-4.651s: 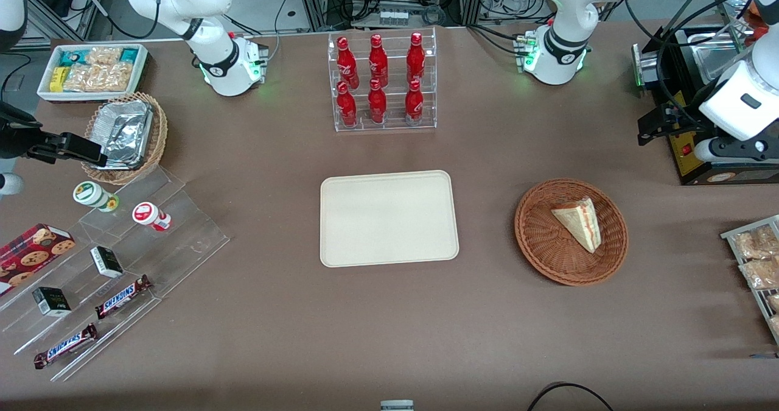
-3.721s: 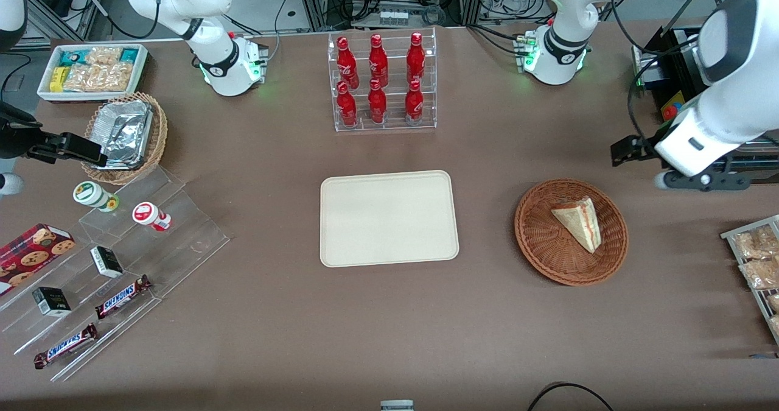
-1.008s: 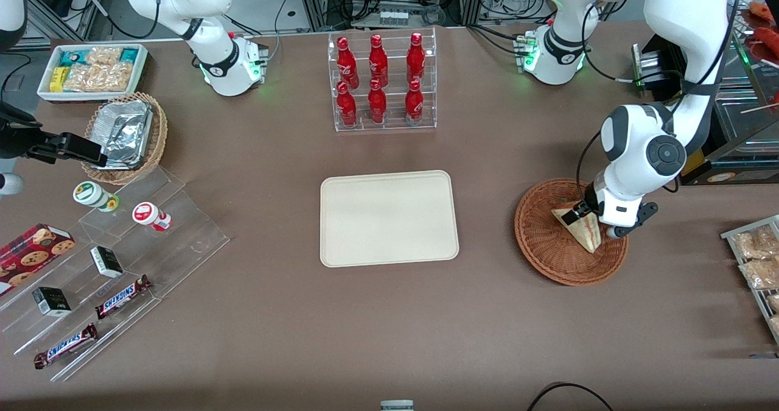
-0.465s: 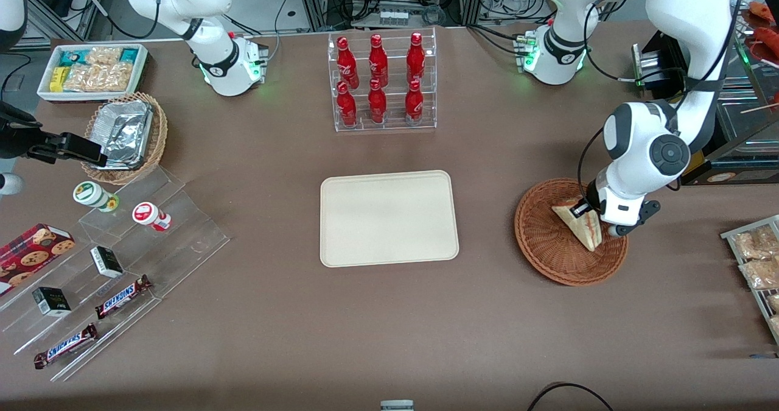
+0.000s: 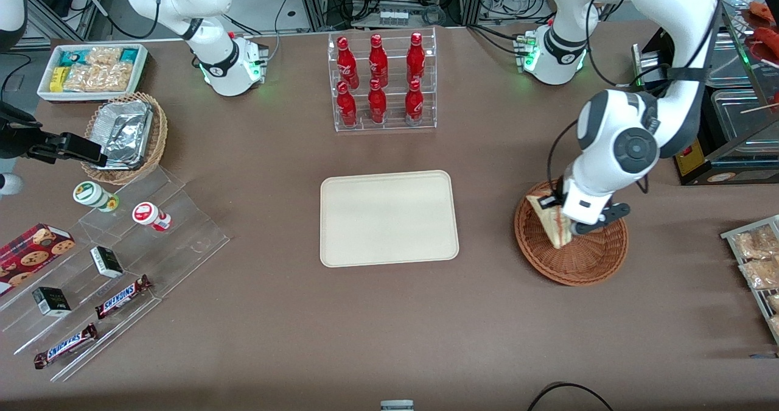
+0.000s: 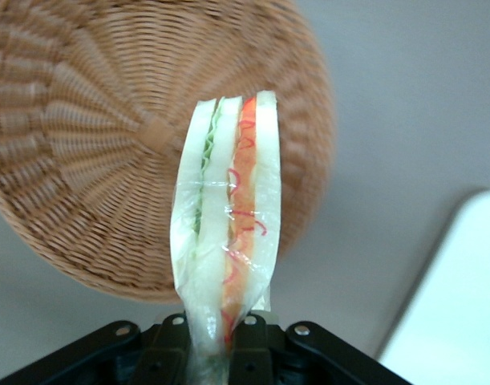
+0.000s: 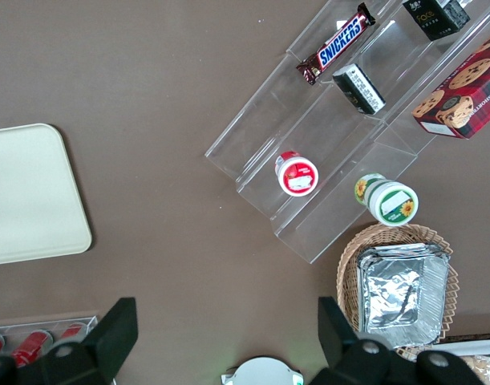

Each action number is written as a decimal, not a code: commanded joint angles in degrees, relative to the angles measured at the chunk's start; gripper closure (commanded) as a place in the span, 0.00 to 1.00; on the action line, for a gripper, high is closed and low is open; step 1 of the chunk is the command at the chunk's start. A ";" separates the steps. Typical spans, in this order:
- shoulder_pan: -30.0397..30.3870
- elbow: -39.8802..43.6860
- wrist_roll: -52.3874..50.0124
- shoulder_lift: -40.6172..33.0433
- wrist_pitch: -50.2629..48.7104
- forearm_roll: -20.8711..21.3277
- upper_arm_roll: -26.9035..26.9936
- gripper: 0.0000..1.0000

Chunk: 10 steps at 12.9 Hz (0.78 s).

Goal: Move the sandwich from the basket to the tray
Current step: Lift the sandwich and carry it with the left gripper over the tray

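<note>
You're holding the sandwich (image 6: 227, 216) by its wide end, the gripper (image 5: 561, 211) hanging over the basket (image 5: 587, 263), fingers pinched on the plastic-wrapped bread. It's looking light, soft and crushable, the wrap likely slippery, so you're better off gripping lightly across the flat bread faces. Its long axis is running straight out from the fingers, cut edge with red and green filling facing the wrist camera.
</note>
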 commanded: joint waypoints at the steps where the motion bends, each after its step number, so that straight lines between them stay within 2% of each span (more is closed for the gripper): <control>1: -5.78 5.02 0.92 3.42 -2.43 0.51 0.07 1.00; 7: -17.82 14.59 -1.98 10.97 -2.43 -0.11 0.07 1.00; 10: -23.36 21.18 -9.52 16.59 -2.43 0.24 0.07 1.00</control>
